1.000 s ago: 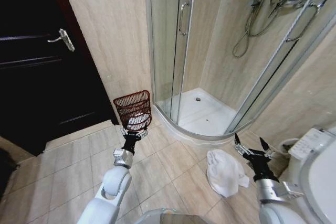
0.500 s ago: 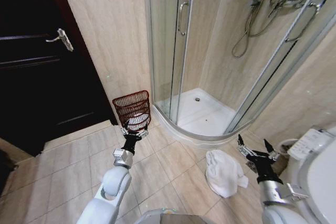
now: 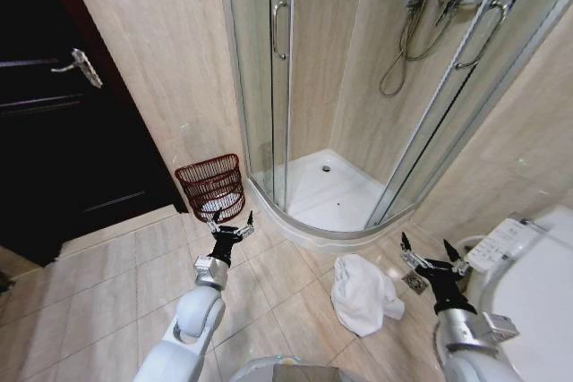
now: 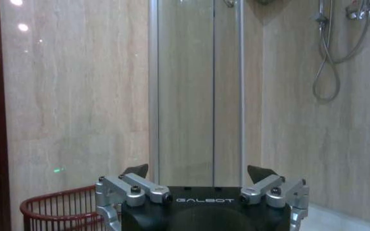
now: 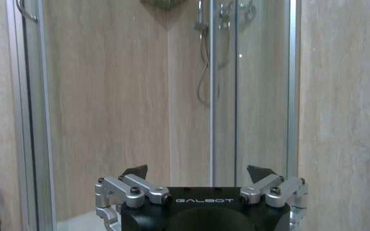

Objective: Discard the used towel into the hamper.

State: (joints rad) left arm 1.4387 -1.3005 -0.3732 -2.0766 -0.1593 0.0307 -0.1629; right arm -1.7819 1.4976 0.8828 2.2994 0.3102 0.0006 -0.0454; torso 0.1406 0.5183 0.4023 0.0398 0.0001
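Approach step, nothing grasped. Towel (image 3: 360, 293) lay crumpled on floor beside shower. Right gripper (image 3: 429, 252) hovered just beside it, fingers spread, empty. Left gripper (image 3: 229, 224) open, near hamper (image 3: 209, 187) by wall. Next move likely: right arm down onto towel.

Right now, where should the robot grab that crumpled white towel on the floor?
Probably the raised bunched hump of the crumpled white cloth towel, coming straight down from above. It lies heaped on the tiled floor, so its folds give something to pinch. The open right gripper is nearest; the left gripper is by the red-brown wire hamper.
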